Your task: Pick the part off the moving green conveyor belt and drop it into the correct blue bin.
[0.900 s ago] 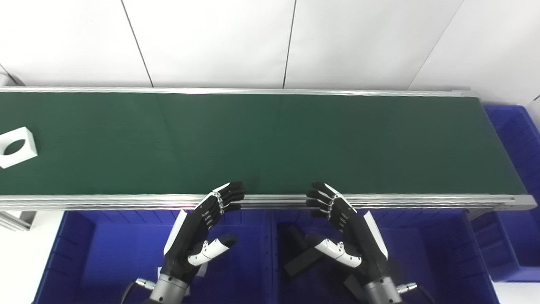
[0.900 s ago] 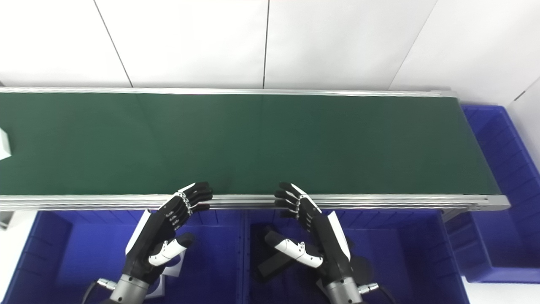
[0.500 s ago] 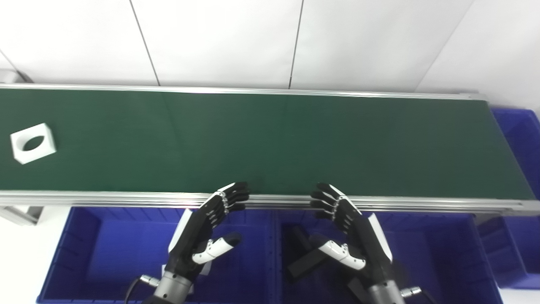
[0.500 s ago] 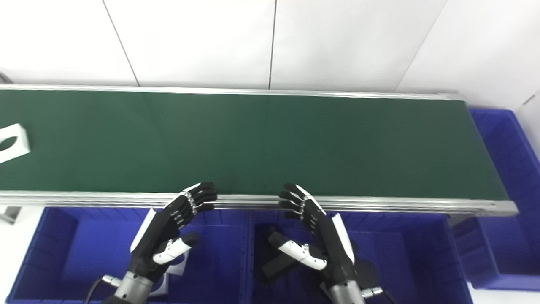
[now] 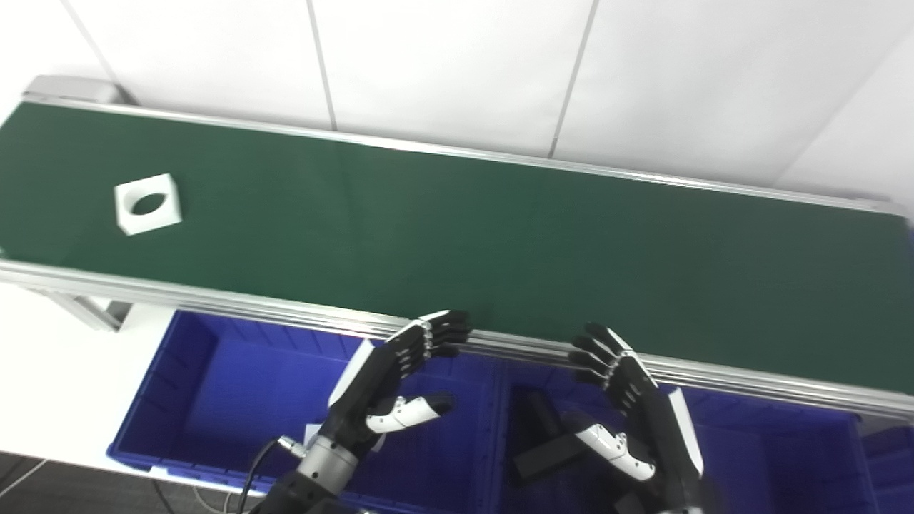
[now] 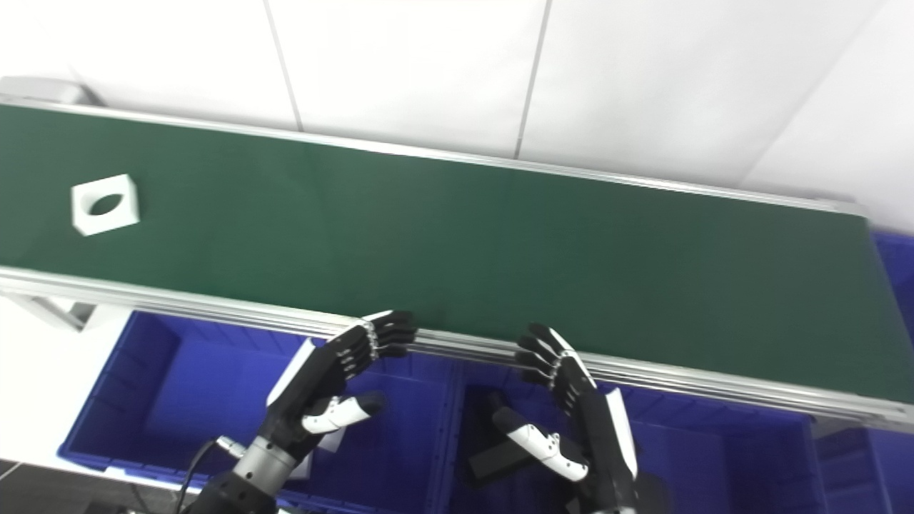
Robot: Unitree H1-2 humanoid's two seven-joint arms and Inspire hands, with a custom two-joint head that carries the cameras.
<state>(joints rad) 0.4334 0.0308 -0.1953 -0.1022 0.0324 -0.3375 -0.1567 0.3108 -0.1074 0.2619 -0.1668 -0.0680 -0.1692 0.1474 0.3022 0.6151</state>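
Both my hands idle, fingers spread, holding nothing; view has swung left.

My left hand (image 5: 385, 389) and right hand (image 5: 632, 410) hover unchanged above the blue bins (image 5: 214, 400). The white part (image 5: 148, 203) rides the green conveyor belt (image 5: 500, 243), far left, carried further inward than before.

The whole picture has swung and tilted, so the camera has moved: the green belt (image 5: 457, 228) now slopes down toward the right of the frame, and its far-left end has come into sight at upper left. The white part (image 5: 148, 203), earlier cut by the left edge, now sits fully in frame, probably carried a little along the belt.
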